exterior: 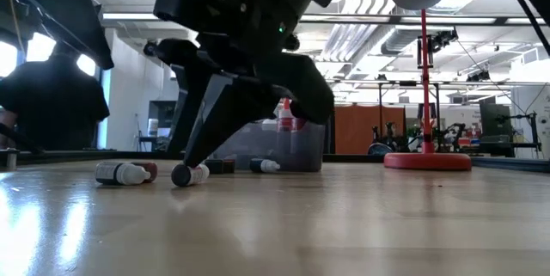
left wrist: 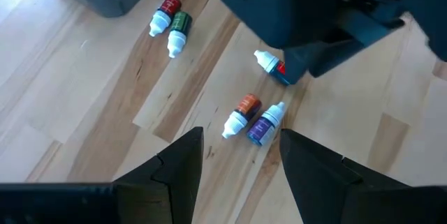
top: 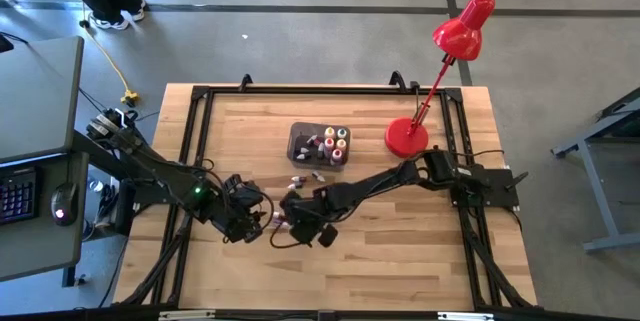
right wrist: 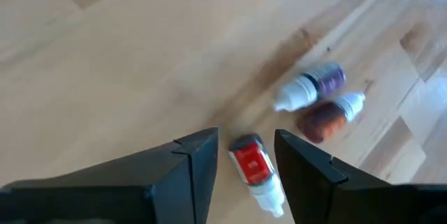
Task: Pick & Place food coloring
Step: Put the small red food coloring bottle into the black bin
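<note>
Wooden table (top: pixel 420 251), concrete floor (top: pixel 300 41).

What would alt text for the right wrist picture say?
The right gripper is open, its two dark fingers either side of a red-labelled food coloring bottle lying on the wooden table. A purple-labelled bottle and an orange-brown bottle lie side by side nearby.

No text could be read anywhere. The red-labelled bottle (right wrist: pixel 252 165) carried small marks too blurred to make out, and the labels on the orange bottle (left wrist: pixel 241 112) and purple bottle (left wrist: pixel 265 125) were likewise illegible.
</note>
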Tool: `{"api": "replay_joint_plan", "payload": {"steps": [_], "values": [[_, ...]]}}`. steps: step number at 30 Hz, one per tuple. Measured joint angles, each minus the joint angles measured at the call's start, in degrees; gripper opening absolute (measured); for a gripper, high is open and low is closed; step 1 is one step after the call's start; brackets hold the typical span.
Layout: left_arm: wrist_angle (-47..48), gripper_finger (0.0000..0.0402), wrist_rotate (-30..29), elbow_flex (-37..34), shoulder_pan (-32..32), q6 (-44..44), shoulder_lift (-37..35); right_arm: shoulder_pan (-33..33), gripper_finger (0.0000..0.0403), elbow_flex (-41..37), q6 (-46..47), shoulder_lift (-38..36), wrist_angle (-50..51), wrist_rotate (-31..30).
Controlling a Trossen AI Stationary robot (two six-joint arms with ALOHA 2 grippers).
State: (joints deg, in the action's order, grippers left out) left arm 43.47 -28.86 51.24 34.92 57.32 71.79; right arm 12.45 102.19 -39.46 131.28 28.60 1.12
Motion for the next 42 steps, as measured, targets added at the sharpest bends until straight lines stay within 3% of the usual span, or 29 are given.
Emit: {"api": "replay_joint_plan", "payload": {"steps": [18, 30, 36, 42], "values": [[-0.01, 0.0186, 0.25, 0.00, 0.00, 0.00, 0.01, -6.12, 0.0136, 0.09, -0.59, 0.91, 1.49, 15.51], [-0.01, 0.0186, 0.44, 0.00, -0.02, 0.00, 0.04, -6.56, 0.0121, 0.15, -2.46, 2.78, 1.94, 14.63], [-0.08, 0.0186, 0.42, 0.00, -0.01, 0.00, 0.04, -6.52, 0.0090, 0.15, 4.21, 2.71, 2.60, 11.97], [-0.06, 0.0186, 0.42, 0.00, 0.00, 0.00, 0.04, -6.54, 0.0082, 0.17, 4.50, 2.56, 3.22, 11.20]]}}
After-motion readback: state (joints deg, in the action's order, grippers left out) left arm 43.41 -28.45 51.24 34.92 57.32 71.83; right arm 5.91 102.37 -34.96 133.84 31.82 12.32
